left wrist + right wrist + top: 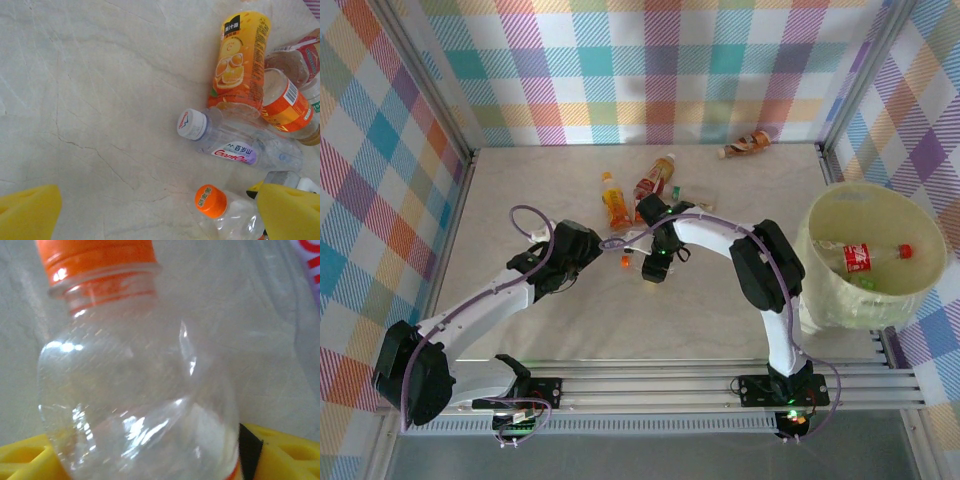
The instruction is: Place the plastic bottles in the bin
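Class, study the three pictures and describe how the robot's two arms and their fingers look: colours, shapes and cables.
The left arm and right arm are slim white tubes linked by bulky black joint housings. A lilac cable loops along each. The left fingers and right fingers are blocky bright yellow plastic.

Pastel plaid (pink, teal and yellow on white) covers the walls (660,60), and the table (770,185) is pale cream with grey veining. At three o'clock from above, the bin (840,305) is pale yellow-cream and the red-capped bottle (865,257) in it is clear with a red label. From the left wrist, the juice bottle (239,60) at two o'clock is orange, while the white-capped bottle (235,147) at four o'clock and the orange-capped bottle (220,210) at five o'clock are clear.
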Action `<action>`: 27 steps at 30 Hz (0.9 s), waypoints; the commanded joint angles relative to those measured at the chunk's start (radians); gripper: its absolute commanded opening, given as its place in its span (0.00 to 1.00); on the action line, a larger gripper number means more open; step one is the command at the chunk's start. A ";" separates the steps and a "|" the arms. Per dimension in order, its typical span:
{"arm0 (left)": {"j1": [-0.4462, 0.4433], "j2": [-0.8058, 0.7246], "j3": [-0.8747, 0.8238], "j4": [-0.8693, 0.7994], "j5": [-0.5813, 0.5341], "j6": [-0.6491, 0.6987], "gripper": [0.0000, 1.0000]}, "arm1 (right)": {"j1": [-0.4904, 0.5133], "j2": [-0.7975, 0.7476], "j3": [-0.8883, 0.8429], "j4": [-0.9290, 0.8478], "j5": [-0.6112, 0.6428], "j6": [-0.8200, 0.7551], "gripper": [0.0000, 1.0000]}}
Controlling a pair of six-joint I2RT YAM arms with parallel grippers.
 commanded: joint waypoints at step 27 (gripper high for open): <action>0.006 -0.190 -0.107 0.492 0.343 0.248 1.00 | -0.007 -0.693 -0.281 0.311 -0.009 0.484 0.43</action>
